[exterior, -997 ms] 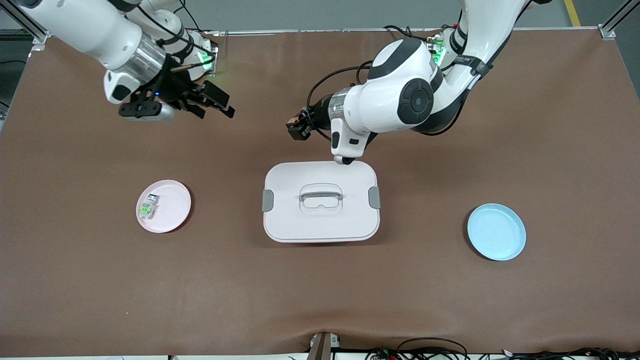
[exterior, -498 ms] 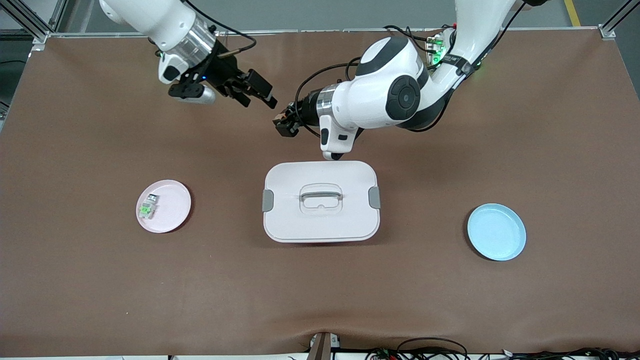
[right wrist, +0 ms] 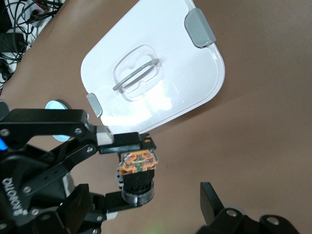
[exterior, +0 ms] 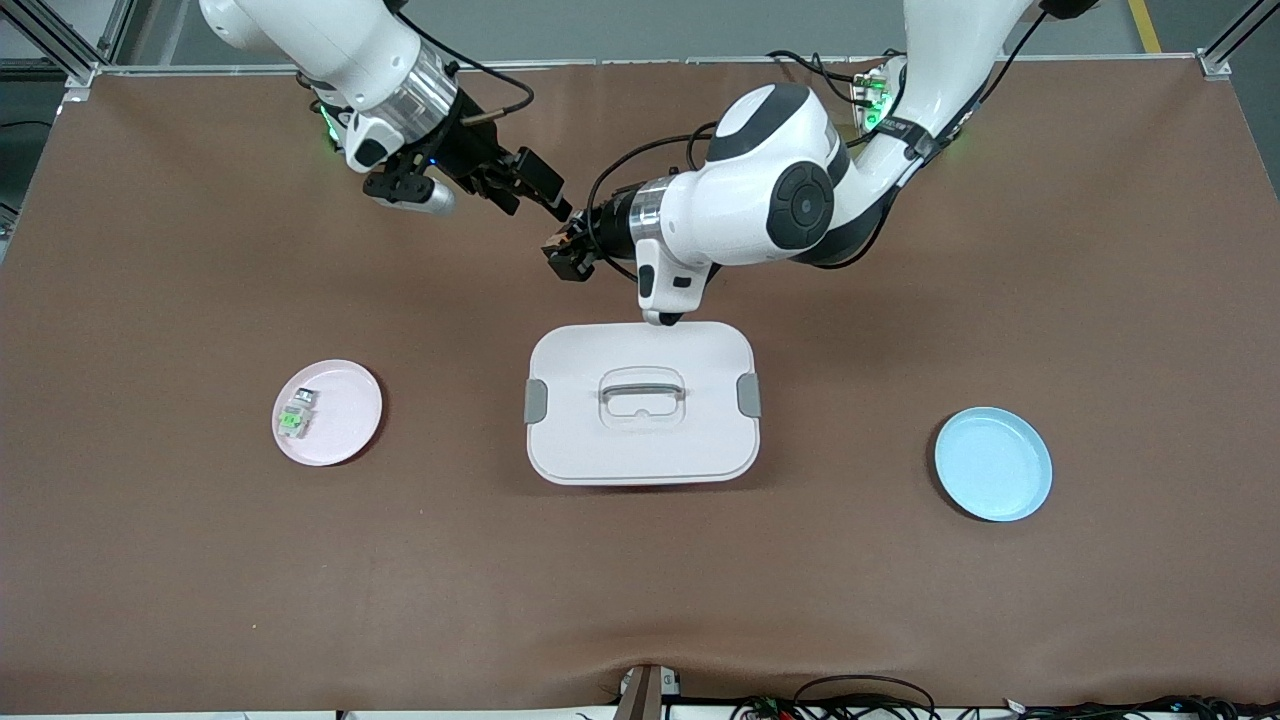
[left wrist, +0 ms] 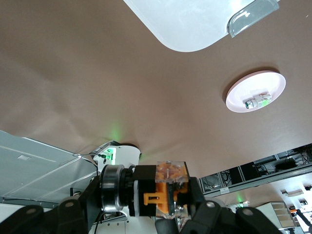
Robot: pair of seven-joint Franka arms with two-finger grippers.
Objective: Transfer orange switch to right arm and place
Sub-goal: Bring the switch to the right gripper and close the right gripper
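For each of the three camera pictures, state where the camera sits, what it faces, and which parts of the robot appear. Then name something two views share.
Front view: high across the table, facing both arm bases; shows both arms, the left gripper shut on the orange switch, the right gripper open beside it.
Left wrist view: on the left wrist, looking past the switch to the pink plate.
Right wrist view: on the right wrist, facing the white lidded box; both right fingers show.
Shared: both wrist views show the switch.
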